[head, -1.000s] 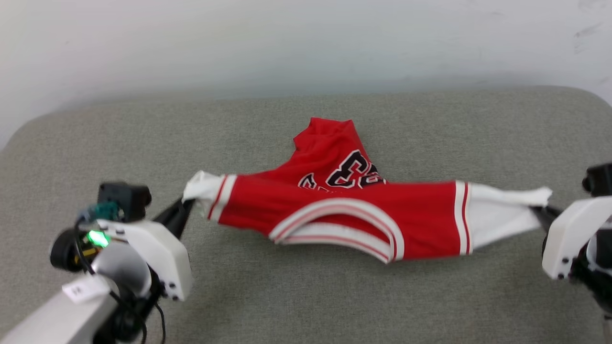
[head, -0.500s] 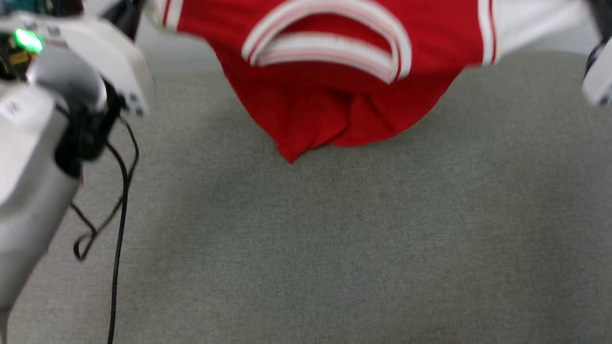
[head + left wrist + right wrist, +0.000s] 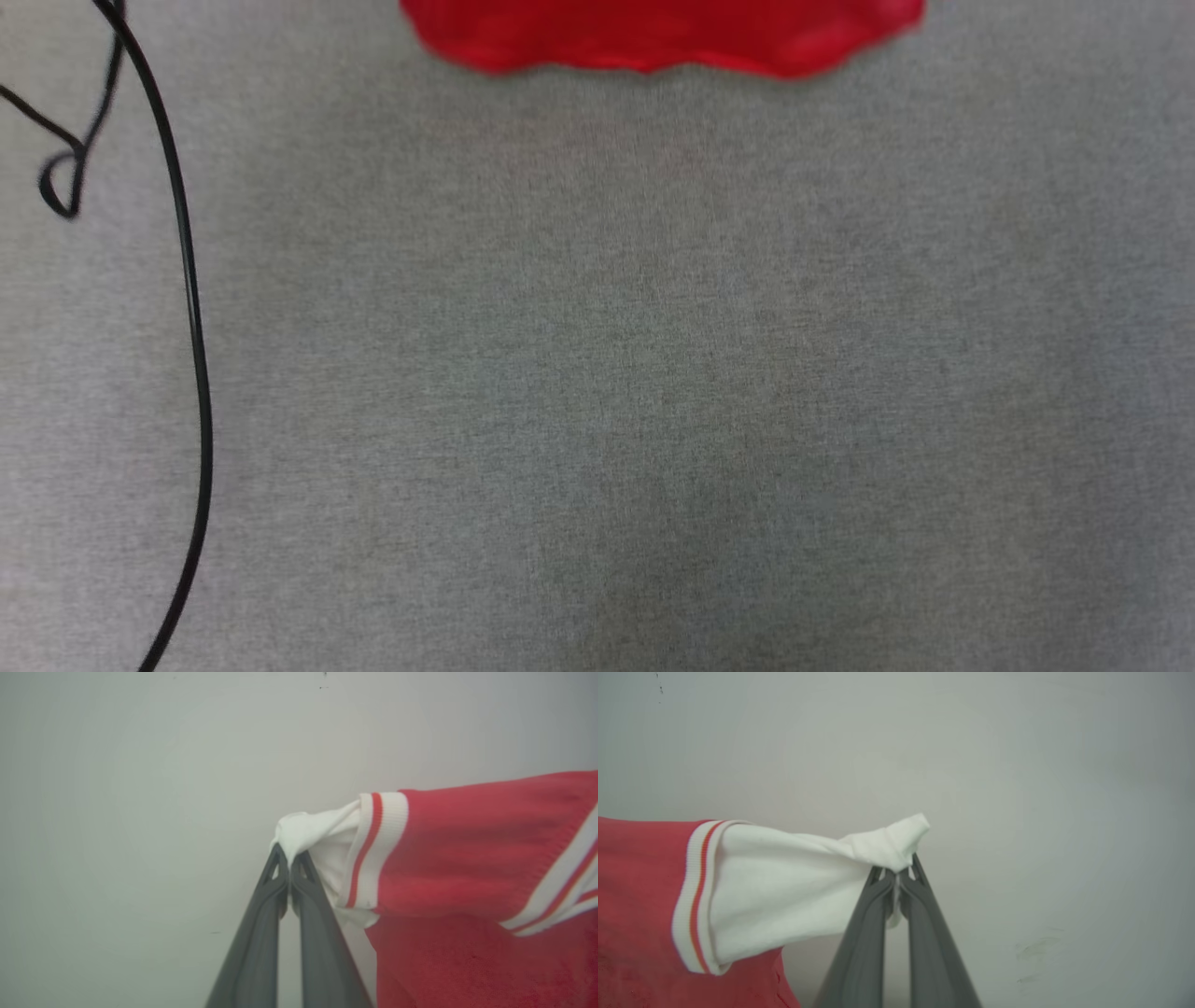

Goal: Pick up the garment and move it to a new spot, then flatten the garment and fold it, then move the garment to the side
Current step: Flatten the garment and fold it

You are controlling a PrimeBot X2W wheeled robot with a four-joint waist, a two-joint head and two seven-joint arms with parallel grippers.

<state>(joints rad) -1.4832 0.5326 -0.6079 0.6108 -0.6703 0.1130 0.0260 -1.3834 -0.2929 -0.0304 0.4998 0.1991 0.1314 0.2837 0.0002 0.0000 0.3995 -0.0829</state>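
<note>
**Holding the garment up by both sleeve tips**

The left gripper [image 3: 289, 858] has its two dark fingers pressed together on the tip of one white sleeve of the garment [image 3: 467, 858]. The right gripper [image 3: 899, 875] pinches the tip of the other white sleeve in the same way, with the cloth bunched just above the closed fingertips. In each wrist view the sleeve runs from the fingertips to a red-white striped trim and then to the red body, which hangs down below. Behind it stands a pale wall [image 3: 140, 788]. In the head view the lower red edge of the garment lies at the top border, a little blurred, above the grey fabric surface [image 3: 653, 373]. Whether it touches this surface, I cannot tell. A thin black cable [image 3: 191, 308] runs down the left side of that view.
</note>
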